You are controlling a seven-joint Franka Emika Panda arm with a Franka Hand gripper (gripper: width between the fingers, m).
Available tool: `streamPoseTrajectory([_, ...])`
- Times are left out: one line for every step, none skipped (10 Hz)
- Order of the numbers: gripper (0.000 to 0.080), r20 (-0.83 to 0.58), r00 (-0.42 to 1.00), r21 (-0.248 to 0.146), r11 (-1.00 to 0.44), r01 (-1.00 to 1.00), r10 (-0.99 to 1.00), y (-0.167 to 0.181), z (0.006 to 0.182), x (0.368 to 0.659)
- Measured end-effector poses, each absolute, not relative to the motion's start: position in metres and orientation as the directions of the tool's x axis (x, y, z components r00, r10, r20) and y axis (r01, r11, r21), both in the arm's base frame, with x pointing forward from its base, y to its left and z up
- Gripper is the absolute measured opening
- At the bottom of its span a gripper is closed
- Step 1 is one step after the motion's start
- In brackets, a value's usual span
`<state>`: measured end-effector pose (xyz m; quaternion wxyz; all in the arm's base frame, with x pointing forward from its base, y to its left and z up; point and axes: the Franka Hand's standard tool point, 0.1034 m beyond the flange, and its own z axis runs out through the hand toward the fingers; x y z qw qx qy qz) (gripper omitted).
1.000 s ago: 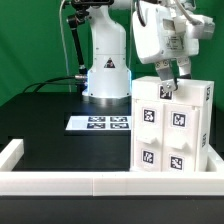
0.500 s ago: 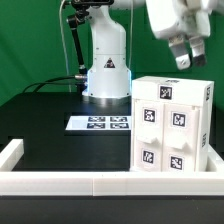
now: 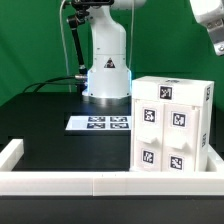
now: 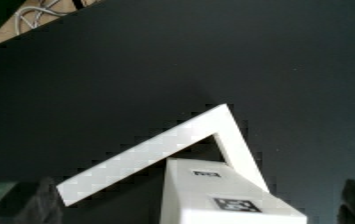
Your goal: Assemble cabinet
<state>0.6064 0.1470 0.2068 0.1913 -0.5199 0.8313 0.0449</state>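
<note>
The cabinet (image 3: 170, 125) is a big white box with square black-and-white tags. It stands upright on the black table at the exterior view's right, close to the front rail. Its top, with a tag, shows at the bottom of the wrist view (image 4: 213, 190). My gripper (image 3: 212, 28) is a little higher than the cabinet at the exterior view's top right, partly cut off by the frame. In the wrist view the gripper (image 4: 192, 205) has its two dark fingers (image 4: 32, 200) far apart at the frame's edges, open and empty.
The marker board (image 3: 100, 123) lies flat on the table in front of the white robot base (image 3: 107, 62). A low white border rail (image 3: 60, 182) runs along the table's front and left edge; its corner shows in the wrist view (image 4: 156, 150).
My gripper has risen from the cabinet's top and moved up and to the exterior view's right, nearly out of frame. The cabinet has stayed in place.
</note>
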Motion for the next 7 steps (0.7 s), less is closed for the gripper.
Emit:
streamPoseTrajectory([0.0797,-0.364,-0.386,-0.124,0.455,-0.882,-0.847,0.1470,0.2063,0.6063])
streamPoseTrajectory([0.0797,-0.364,-0.384,-0.124,0.453,-0.883,-0.849,0.1476,0.2060,0.6061])
streamPoseTrajectory([0.0797,-0.363,-0.382,-0.125,0.451,-0.884,-0.850,0.1477,0.2059,0.6060])
streamPoseTrajectory([0.0797,-0.363,-0.381,-0.125,0.450,-0.884,-0.850,0.1478,0.2057,0.6060])
streamPoseTrajectory([0.0797,-0.363,-0.380,-0.125,0.449,-0.885,-0.851,0.1479,0.2057,0.6059])
streamPoseTrajectory([0.0797,-0.363,-0.378,-0.126,0.447,-0.886,-0.852,0.1479,0.2056,0.6059])
streamPoseTrajectory([0.0797,-0.362,-0.377,-0.127,0.446,-0.886,-0.852,0.1480,0.2055,0.6059])
